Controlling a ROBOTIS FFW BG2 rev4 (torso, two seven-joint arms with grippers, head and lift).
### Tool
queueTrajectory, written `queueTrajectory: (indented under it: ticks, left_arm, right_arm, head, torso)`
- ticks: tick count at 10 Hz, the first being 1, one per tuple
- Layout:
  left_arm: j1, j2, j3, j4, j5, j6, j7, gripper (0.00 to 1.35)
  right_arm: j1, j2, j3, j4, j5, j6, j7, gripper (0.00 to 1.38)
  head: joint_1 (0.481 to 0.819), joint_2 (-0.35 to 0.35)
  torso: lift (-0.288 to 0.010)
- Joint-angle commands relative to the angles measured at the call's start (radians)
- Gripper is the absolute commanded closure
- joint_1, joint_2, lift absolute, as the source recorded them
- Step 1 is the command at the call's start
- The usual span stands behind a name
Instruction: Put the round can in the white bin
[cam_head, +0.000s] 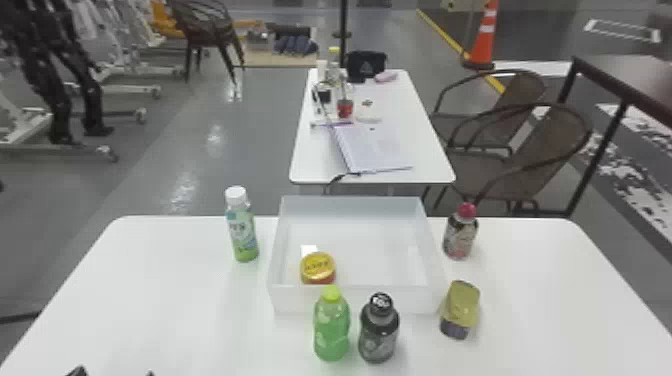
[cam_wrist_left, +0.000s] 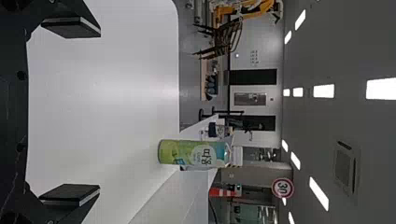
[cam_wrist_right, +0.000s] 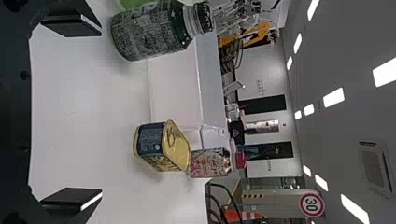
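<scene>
The round can (cam_head: 318, 268) sits upright inside the white bin (cam_head: 410, 299), by its near wall, likely placed there to meet the task. The left gripper (cam_wrist_left: 95, 111) and right gripper (cam_wrist_right: 98, 112), 2 in all, are spread wide and empty, probably because nothing needs holding.

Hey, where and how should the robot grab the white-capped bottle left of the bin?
I'd grip the bottle around mid-body, coming in level from the robot's side and closing left and right: it stands upright, looks slim, and a narrow gap separates it from the bin.
</scene>
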Motion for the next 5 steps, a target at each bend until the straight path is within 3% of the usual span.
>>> queueTrajectory:
  ticks: [1, 5]
  left_arm:
    - [-0.002, -0.004, -0.002, 0.008, 0.008, -0.008, -0.001, 0.13]
    - [-0.010, -0.004, -0.030, 0.023, 0.035, -0.005, 0.001, 0.13]
  right_arm:
    - [0.000, 0.000, 0.000, 0.000, 0.000, 0.000, 0.000, 0.09]
    - [-0.002, 0.000, 0.000, -0.005, 0.003, 0.000, 0.000, 0.09]
  head:
    - [0.549, 0.000]
    - [0.549, 0.000]
  torso:
    - [-0.100]
    - [-0.100]
